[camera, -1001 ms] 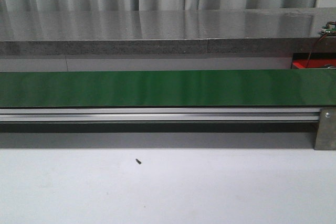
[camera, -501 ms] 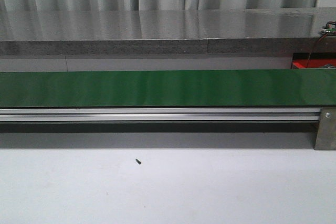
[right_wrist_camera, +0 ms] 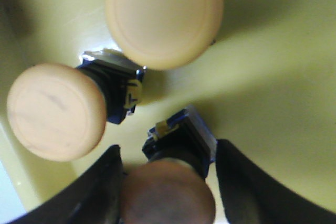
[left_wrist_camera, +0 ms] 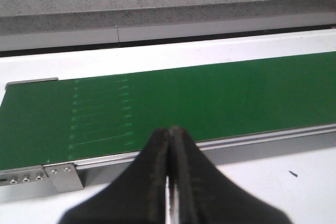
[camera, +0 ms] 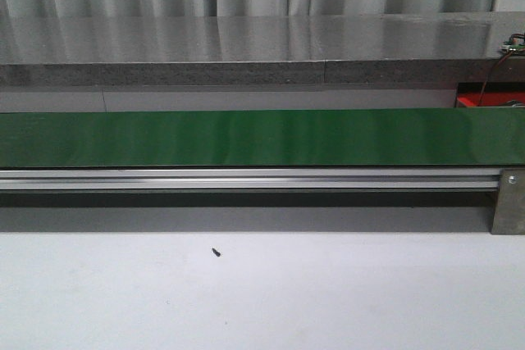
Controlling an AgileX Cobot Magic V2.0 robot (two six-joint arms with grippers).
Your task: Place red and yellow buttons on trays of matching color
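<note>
**Right claw over yellow tray, three buttons inside**

The right claw (right_wrist_camera: 168, 192) stands apart, its dark fingers (right_wrist_camera: 100, 192) flanking a yellow mushroom-head plastic button (right_wrist_camera: 170, 195) lying on the glossy yellow tray (right_wrist_camera: 273, 77). Two more yellow buttons (right_wrist_camera: 164, 17) (right_wrist_camera: 55, 111) lie at 12 and 10 o'clock. The left claw (left_wrist_camera: 169, 182) is pressed together, empty, above the green conveyor belt (left_wrist_camera: 220, 98) and white desk (camera: 328, 293).

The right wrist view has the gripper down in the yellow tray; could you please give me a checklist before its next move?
1. Third yellow button between the right gripper fingers, over the yellow tray: ok.
2. Fingers clear of that button: cannot tell.
3. Two other yellow buttons lying in the tray: ok.
4. Left gripper shut and empty above the green belt: ok.
5. Next button on the belt: not ok, none visible.
</note>
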